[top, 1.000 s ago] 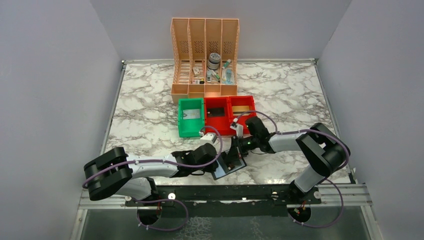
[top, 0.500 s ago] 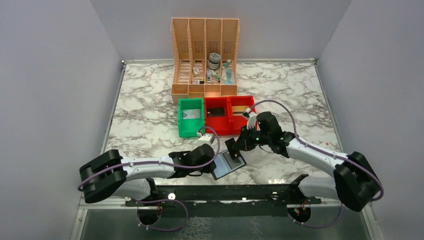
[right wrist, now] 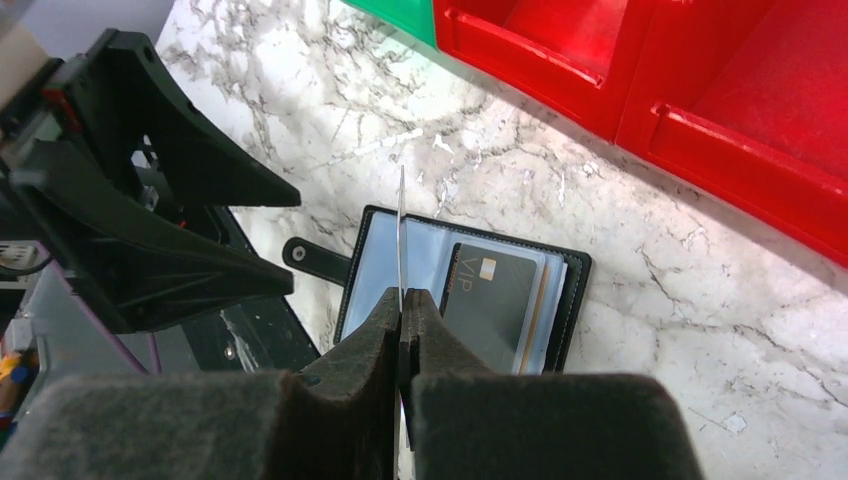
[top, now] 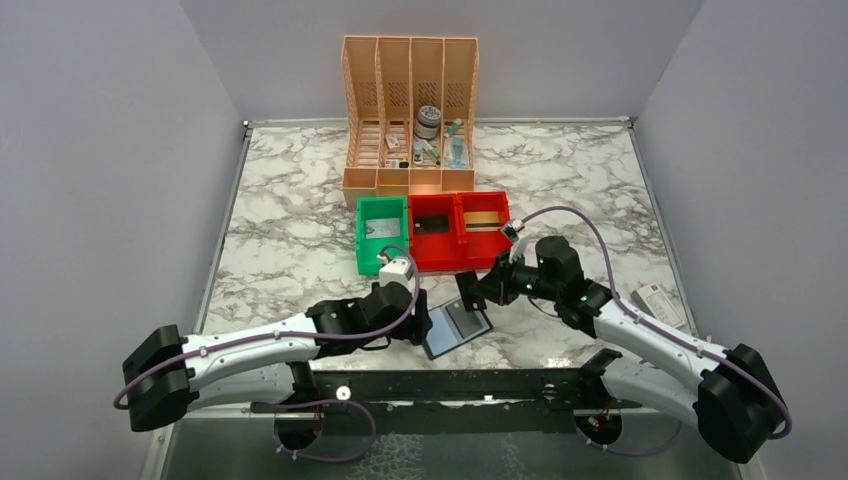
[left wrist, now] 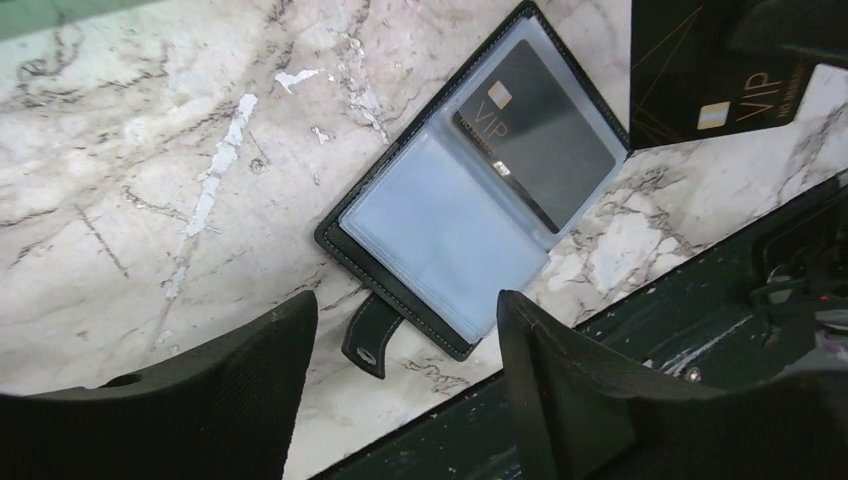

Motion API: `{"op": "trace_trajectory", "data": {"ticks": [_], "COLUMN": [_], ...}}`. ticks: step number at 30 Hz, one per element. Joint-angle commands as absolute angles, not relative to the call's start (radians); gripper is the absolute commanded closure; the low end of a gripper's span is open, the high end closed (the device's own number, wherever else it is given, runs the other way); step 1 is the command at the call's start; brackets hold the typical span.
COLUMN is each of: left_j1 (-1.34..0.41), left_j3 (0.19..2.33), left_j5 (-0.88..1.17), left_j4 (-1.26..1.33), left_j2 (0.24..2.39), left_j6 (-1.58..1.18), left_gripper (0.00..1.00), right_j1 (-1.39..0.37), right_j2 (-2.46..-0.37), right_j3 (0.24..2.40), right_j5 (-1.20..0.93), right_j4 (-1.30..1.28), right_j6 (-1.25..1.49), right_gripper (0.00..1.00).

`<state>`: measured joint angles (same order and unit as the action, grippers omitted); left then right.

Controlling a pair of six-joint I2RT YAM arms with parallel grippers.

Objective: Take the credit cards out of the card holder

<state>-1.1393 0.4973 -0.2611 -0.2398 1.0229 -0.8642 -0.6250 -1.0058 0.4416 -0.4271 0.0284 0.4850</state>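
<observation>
at the near edge of the desk (top: pixel 290 250) the left tool (left wrist: pixel 405 325) has just sprung open and hangs empty over the card holder (left wrist: pixel 440 235), which lies spread flat: black stitched leather-look cover, glossy clear sleeves, a studded tab. just beyond, the right tool (right wrist: pixel 402 312), pinched fully closed on a thin, stiff black credit card (left wrist: pixel 715 85), has lifted it clear toward the red bins (top: pixel 460 232), so that one is out. a second dark card (left wrist: pixel 535 135) sits in its sleeve, not yet pulled.

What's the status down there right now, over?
Left gripper open above the open black wallet. Right gripper shut on a black VIP card, out of the wallet. Another dark VIP card sits in its sleeve. Nothing blocking.
</observation>
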Motion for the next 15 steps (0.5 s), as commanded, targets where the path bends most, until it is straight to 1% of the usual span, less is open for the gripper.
{"op": "trace_trajectory", "data": {"ticks": [1, 2, 3, 4, 11, 15], "left_j1": [-1.141, -1.139, -1.136, -1.132, -1.104, -1.088], "left_j3": [0.569, 0.580, 0.593, 0.615, 0.777, 0.779], "left_j5": [-0.341, -0.348, -0.352, -0.355, -0.412, -0.441], "left_j4": [-0.416, -0.436, -0.460, -0.489, -0.772, -0.819], "left_j2": [0.944, 0.937, 0.932, 0.932, 0.965, 0.936], "left_j6": [-0.820, -0.811, -0.802, -0.796, -0.774, -0.773], "left_gripper": [0.27, 0.15, 0.06, 0.02, 0.01, 0.01], "right_j1": [-0.622, -0.623, -0.623, -0.623, -0.623, -0.623], "right_j2": [-0.964, -0.957, -0.946, -0.937, -0.860, -0.801], "right_j3": [0.428, 0.425, 0.424, 0.422, 0.427, 0.451], "right_j5": [-0.398, -0.386, -0.379, -0.378, -0.258, -0.198], "right_j4": [0.141, 0.147, 0.156, 0.167, 0.164, 0.086], "right_j6": [0.463, 0.459, 0.455, 0.446, 0.436, 0.462], "right_gripper": [0.99, 0.99, 0.99, 0.99, 0.99, 0.99]}}
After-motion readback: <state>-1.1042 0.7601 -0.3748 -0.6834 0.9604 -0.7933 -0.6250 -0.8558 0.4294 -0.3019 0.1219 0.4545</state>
